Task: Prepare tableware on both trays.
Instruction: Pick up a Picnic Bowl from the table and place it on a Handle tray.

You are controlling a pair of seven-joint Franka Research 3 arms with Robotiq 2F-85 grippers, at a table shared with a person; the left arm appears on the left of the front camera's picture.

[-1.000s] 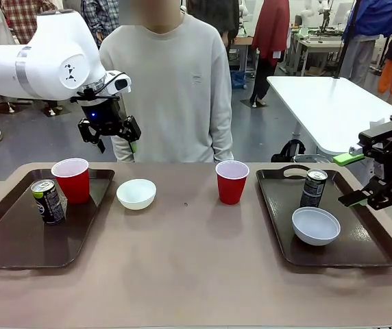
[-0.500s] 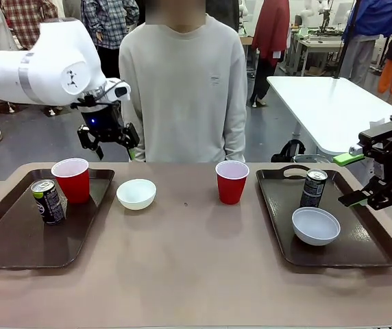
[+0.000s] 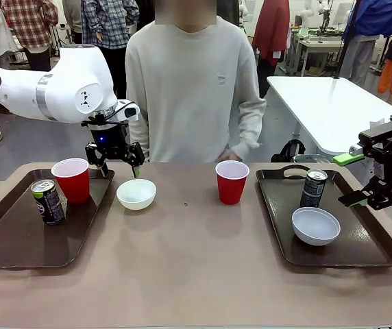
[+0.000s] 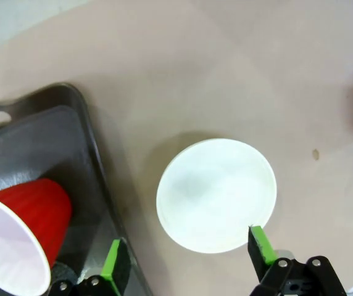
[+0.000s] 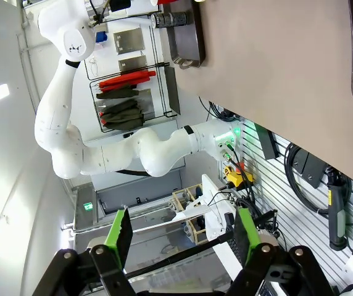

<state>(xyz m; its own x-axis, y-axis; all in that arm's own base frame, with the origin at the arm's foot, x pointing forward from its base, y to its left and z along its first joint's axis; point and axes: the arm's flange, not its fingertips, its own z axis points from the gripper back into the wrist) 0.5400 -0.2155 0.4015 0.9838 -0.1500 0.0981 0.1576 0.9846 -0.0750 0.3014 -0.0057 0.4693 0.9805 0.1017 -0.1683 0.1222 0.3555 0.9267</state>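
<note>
Left claw (image 3: 120, 171) above bowl (image 3: 136, 194), tan table (image 3: 196, 274)

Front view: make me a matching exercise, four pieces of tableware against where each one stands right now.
Things:
1. left red cup
2. left white bowl
3. right red cup
4. right white bowl

Places:
a. on the right tray
b. on the table, under the open left pincer
c. on the left tray, beside a can
d. on the table, nearer the right tray

Pairs: 1-c, 2-b, 3-d, 4-a.
</note>
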